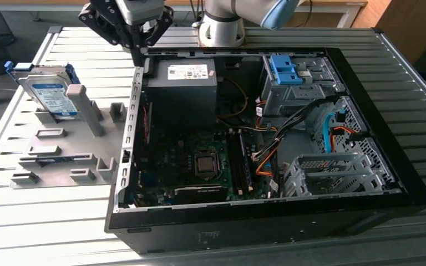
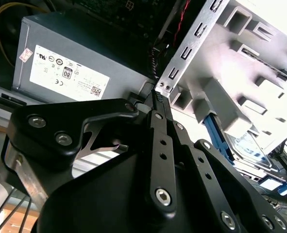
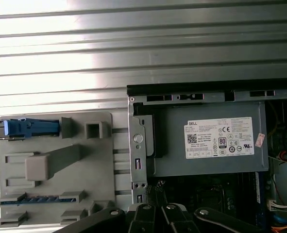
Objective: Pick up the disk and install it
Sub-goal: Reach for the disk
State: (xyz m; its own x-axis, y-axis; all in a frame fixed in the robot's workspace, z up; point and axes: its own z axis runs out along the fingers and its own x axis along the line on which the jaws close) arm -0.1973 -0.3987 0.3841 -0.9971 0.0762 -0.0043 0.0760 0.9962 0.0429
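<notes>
The disk [image 1: 49,94], a silver hard drive with a white-and-blue label and blue rails, leans upright at the far end of a grey fixture [image 1: 65,160] on the exterior view's left. In the first wrist view the disk [image 3: 29,128] shows edge-on as a blue strip, and in the second wrist view the disk [image 2: 252,148] lies beyond the fixture's blocks. My gripper [image 1: 136,55] hangs shut and empty over the computer case's back corner, beside the power supply. Its tips [image 2: 158,97] meet at the case's metal edge, and the gripper [image 3: 156,189] is a hand's length from the disk.
An open black computer case [image 1: 272,221] lies flat on the slatted metal table [image 1: 42,221]. Inside are a grey power supply [image 1: 183,91] with a white sticker, a motherboard, cables and a blue bracket [image 1: 283,69] in the drive cage. The arm's base stands behind the case.
</notes>
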